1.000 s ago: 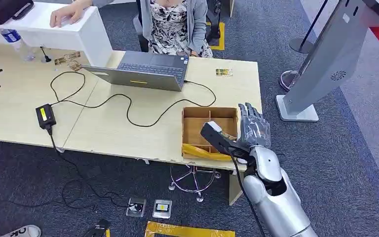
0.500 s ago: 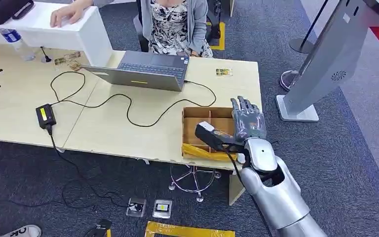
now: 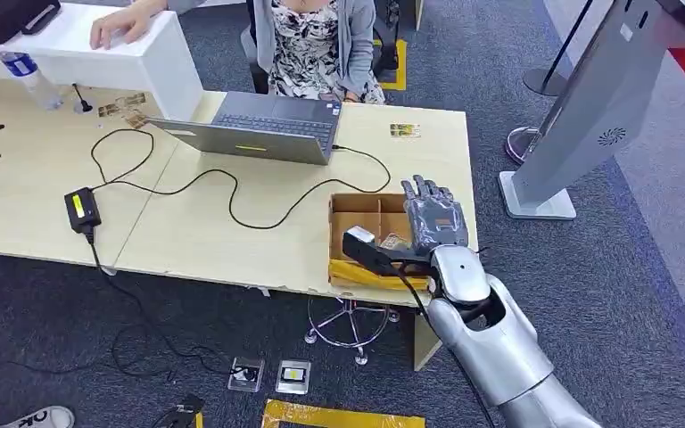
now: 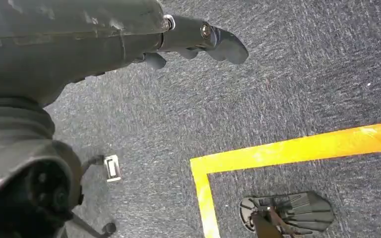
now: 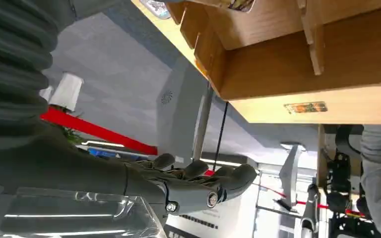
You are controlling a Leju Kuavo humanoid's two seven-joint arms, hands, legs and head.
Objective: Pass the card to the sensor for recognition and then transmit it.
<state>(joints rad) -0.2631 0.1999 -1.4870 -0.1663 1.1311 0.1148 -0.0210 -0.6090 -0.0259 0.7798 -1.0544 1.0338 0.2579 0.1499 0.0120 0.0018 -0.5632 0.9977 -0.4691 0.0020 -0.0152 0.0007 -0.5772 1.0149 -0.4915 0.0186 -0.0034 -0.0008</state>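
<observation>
Apparently the card (image 3: 395, 241) in play is the patterned one lying in a middle compartment of the box (image 3: 357, 201), just beside the right hand (image 3: 433, 219) on its left and partly hidden by it. How its long axis runs I cannot tell. The right hand hovers over the box's right half, palm down, fingers stretched forward and a little apart, with nothing in it; the right wrist view agrees. It is plainly the nearer hand. The left hand (image 4: 198, 42) hangs over the floor, fully open.

By my judgement, the coming move depends on the card lying below and slightly left of the right hand's fingers. The scene would fit reaching in for the card as well as having just put it back.

Counted:
- One box, at the table's (image 3: 232, 241) near right corner.
- A second card (image 3: 404, 130) beyond the box, its long side along the far edge.
- One laptop (image 3: 268, 127).
- Two people (image 3: 312, 45).
- One silver stand (image 3: 589, 107) to the right, possibly the sensor.
</observation>
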